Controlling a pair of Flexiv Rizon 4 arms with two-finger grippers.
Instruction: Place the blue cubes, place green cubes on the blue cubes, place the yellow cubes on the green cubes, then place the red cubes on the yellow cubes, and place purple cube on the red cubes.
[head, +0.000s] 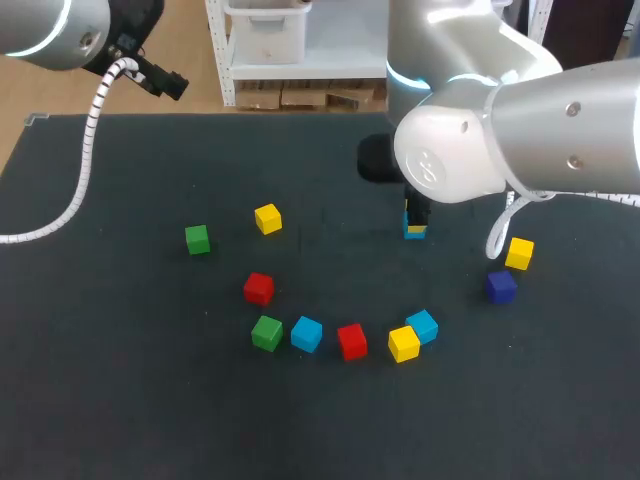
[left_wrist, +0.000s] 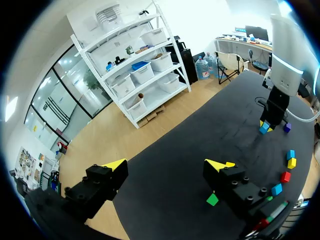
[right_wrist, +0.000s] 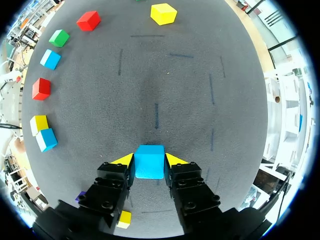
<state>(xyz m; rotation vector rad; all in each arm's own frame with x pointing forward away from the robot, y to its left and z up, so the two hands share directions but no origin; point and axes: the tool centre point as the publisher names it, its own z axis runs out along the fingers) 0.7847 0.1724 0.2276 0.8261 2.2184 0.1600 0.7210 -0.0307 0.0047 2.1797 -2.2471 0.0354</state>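
The dark table (head: 110, 400) has faint lines and loose cubes (head: 351, 340). The right gripper (right_wrist: 150, 159) squeezes a blue cube (right_wrist: 149, 166). The left gripper (left_wrist: 167, 166) is spread wide.

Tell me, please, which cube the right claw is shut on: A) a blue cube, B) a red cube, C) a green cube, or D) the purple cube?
A: the right wrist view shows the right claw clamping a blue cube from both sides.

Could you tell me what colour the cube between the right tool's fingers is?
It is a blue cube, clearest in the right wrist view.
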